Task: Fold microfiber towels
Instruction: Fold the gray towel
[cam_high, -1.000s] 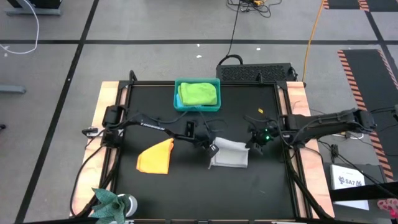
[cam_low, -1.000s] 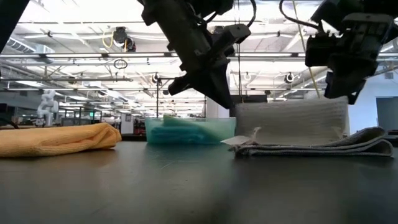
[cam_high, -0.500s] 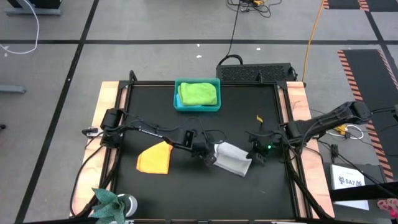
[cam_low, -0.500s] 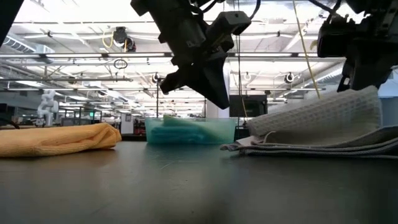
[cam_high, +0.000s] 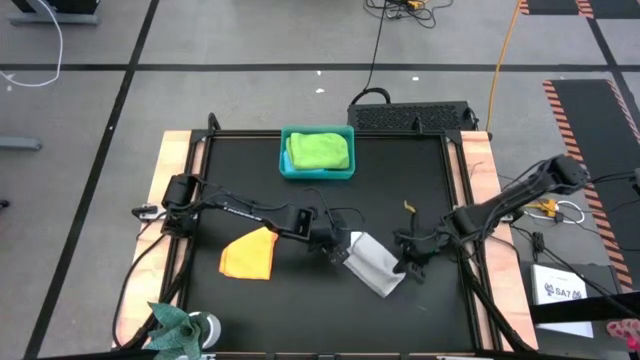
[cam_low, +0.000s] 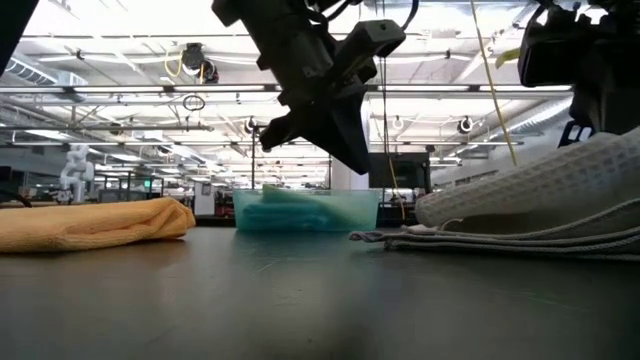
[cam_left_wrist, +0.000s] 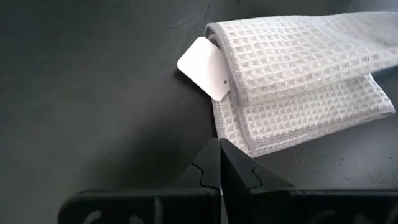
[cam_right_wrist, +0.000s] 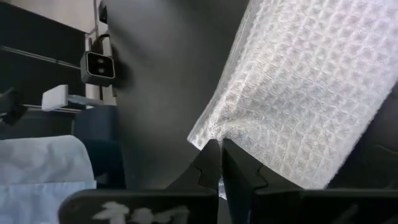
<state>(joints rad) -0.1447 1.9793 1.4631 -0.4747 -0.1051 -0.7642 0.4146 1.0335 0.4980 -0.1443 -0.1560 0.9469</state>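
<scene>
black table: grey towel pinched by closed right end effector; closed, empty left end effector beside it.

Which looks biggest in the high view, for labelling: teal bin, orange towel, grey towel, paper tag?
1. teal bin
2. orange towel and grey towel: too alike to rank
3. paper tag, smallest
</scene>
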